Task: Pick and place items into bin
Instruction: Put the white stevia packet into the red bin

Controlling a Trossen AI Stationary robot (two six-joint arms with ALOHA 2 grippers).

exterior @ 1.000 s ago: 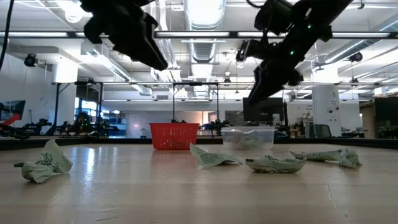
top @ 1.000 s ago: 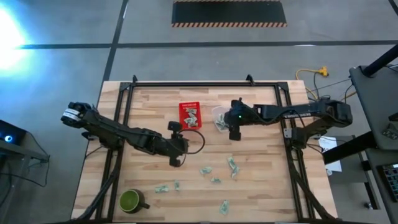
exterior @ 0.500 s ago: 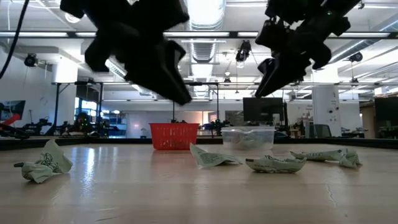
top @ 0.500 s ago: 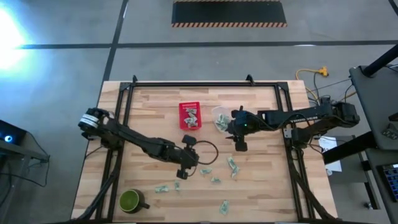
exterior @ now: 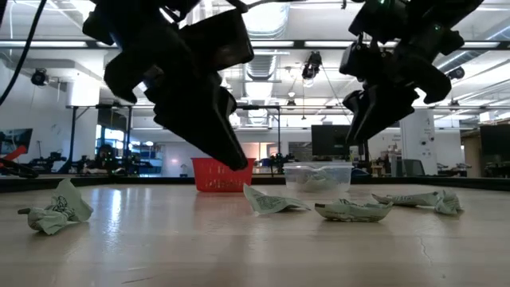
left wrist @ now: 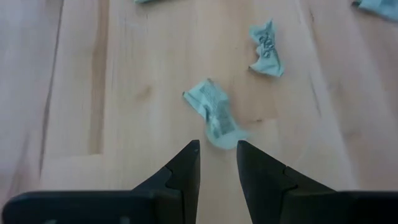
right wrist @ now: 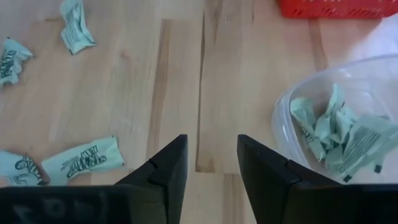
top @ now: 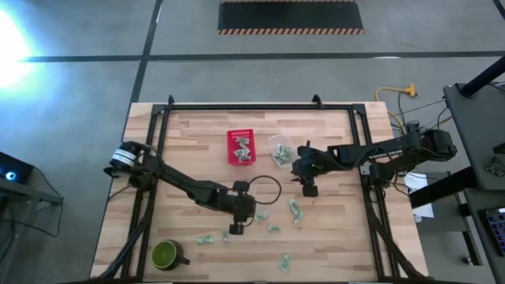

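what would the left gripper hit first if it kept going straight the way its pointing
Most likely the crumpled green-and-white wrapper on the table just ahead of the left gripper. Its open fingers are lined up with it and nothing lies between. How far above the wood they are is unclear.

My two dark jointed arms, looped black cable on the left arm (top: 189, 186), black wedge fingers (left wrist: 184, 171).
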